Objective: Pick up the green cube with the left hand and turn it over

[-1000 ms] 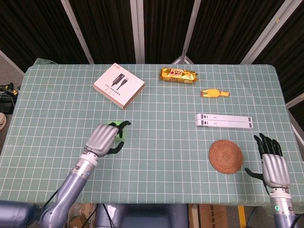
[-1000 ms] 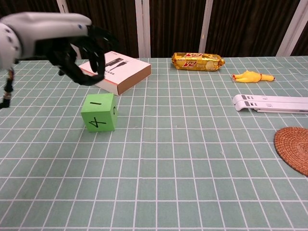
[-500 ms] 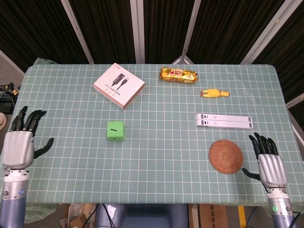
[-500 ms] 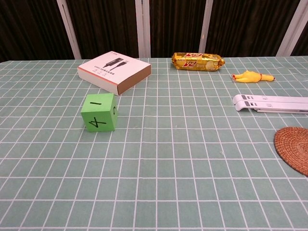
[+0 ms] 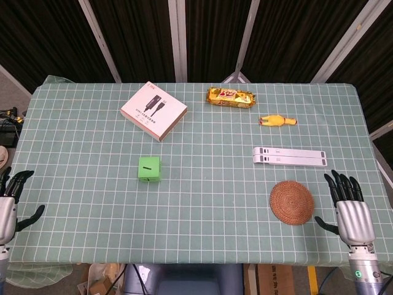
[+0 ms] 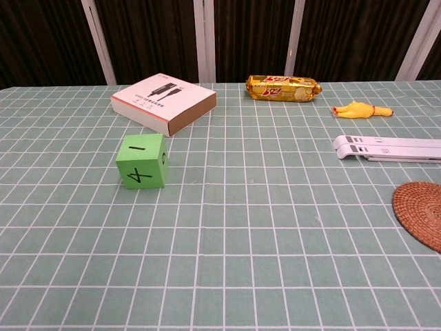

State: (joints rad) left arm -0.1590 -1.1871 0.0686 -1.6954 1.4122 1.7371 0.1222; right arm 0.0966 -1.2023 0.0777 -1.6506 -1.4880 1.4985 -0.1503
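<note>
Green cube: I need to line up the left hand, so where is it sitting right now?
The green cube sits alone on the table's left half in the head view, nearer the robot than the white box; no hand touches it.

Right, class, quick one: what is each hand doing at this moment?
Left hand: open, holding nothing, at the table's near left edge.
Right hand: open, holding nothing, beside the round mat.
</note>
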